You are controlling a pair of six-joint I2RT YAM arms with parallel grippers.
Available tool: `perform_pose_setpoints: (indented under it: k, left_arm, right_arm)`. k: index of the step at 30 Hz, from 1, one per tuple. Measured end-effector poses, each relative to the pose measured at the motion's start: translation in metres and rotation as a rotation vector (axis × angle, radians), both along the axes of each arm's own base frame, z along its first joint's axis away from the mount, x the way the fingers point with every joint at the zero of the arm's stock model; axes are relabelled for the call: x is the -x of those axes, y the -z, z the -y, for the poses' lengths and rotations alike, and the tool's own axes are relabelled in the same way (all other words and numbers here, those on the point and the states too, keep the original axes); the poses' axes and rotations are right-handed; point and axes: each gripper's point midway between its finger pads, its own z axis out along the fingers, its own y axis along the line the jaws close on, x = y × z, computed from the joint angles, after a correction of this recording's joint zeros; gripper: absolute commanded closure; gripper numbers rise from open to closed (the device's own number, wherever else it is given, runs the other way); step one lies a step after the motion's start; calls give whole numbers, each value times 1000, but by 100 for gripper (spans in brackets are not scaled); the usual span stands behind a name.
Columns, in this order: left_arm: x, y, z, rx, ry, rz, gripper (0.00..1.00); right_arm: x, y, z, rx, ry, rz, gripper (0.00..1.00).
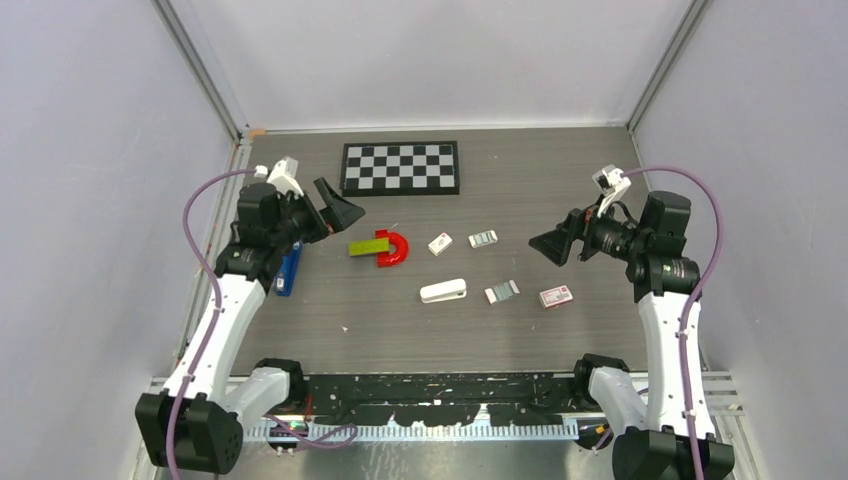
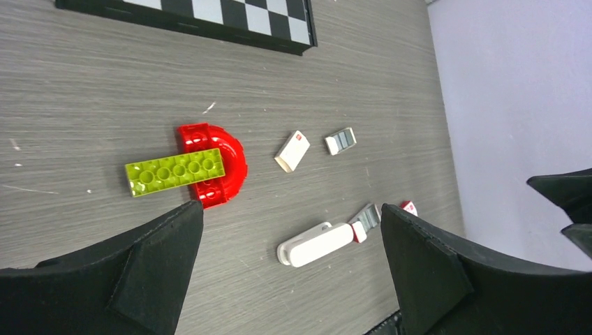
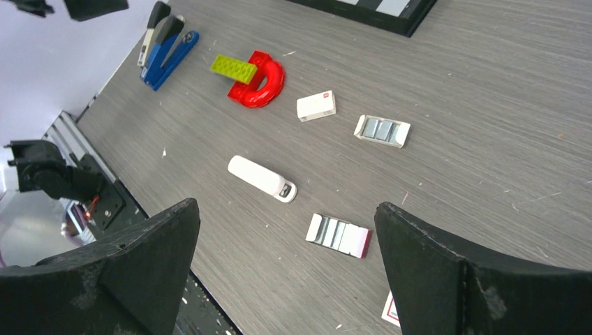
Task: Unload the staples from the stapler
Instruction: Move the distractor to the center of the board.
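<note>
Table (image 1: 330, 320) from the top cam: blue stapler (image 1: 288, 272) lies near the left edge, partly hidden under the left arm, right beside a black-and-white tool. Left pincer (image 1: 340, 208) hangs above the table w/ fingers spread wide, gripping nothing. Right pincer (image 1: 553, 245) does the same on the right side. Between them we see a green brick (image 1: 368, 244) resting across a red arch brick (image 1: 395, 250), a white stapler (image 1: 443, 291) and four small staple boxes (image 1: 483, 238). A checkerboard (image 1: 401, 167) sits at the far edge.

Left wrist cam: left pincer (image 2: 287, 213) is wide open and empty. Below it we see the green brick (image 2: 174, 171) on the red arch brick (image 2: 234, 167) and the white stapler (image 2: 314, 245).

Right wrist cam: right pincer (image 3: 286, 206) is also wide open and empty, to the right of the white stapler (image 3: 262, 179). The blue stapler (image 3: 169, 52) lies far off by the table edge, near the red arch brick (image 3: 260, 87) but not touching it.
</note>
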Motion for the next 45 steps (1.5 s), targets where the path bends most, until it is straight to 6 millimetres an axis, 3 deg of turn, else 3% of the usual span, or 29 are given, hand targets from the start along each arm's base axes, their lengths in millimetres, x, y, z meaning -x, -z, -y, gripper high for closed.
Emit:
perform_pose_setpoints:
  k: [9,14,19,27,30,38,41,45]
  left_arm:
    - [-8,20,12,30,87,-53,2]
    - [-22,42,7,-58,91,-143,1]
    - [-30,54,3,-198,96,-187,6]
    - [-29,78,-31,-441,45,-214,5]
    - [-24,82,-31,-442,63,-190,6]
    - [-2,95,28,-181,211,-203,15]
    - [6,105,59,-231,279,-236,32]
    - [10,118,103,-383,365,-263,43]
  right_arm:
    - [11,16,-5,31,-77,16,1]
    - [11,22,-1,65,-74,18,0]
    - [11,26,2,88,-61,11,1]
    - [11,27,6,126,-42,32,0]
    - [13,26,6,132,-41,37,0]
    - [15,26,5,137,-50,39,1]
    - [15,27,5,138,-51,37,1]
    - [16,27,4,137,-53,35,0]
